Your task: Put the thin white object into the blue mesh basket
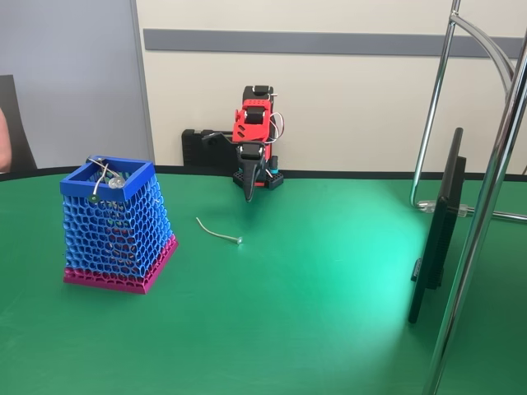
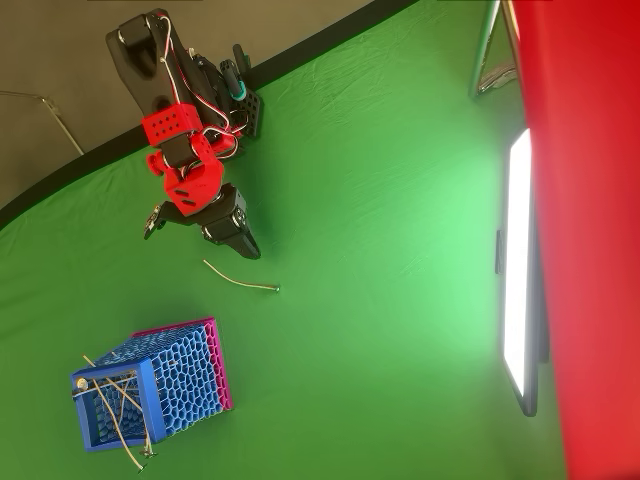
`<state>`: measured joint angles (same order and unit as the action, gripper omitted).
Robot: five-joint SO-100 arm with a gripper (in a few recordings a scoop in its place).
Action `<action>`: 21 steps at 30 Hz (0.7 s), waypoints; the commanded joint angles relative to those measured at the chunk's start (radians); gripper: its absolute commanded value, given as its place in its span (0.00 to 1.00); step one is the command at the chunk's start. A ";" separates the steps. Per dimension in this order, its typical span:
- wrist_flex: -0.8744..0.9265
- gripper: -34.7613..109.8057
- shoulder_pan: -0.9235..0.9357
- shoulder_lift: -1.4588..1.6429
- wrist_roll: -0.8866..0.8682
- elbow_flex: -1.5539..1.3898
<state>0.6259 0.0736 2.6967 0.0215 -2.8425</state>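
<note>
Thin white object (image 1: 218, 231) on unlabelled green table (image 1: 329, 288)

A red and black arm (image 1: 254, 136) stands at the far edge of the green table (image 1: 329, 280), before a cream wall. Its gripper (image 1: 250, 191) points down, tips well above the cloth; the fingers appear together, with nothing between them. The thin white object (image 1: 217, 233) lies flat on the table, near of the gripper and slightly left, clear of it. The blue mesh basket (image 1: 119, 224) stands upright at the left, well apart from the strand, its pink band on the cloth. Several whitish strands (image 1: 103, 174) rest inside, poking above the rim. A dark screen (image 1: 440, 222) stands edge-on at right, beside chrome tubing (image 1: 486, 197).
</note>
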 commanded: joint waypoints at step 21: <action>0.150 0.24 0.133 -0.746 -0.229 0.609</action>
<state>0.7378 0.2056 2.0095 -0.1856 -2.3255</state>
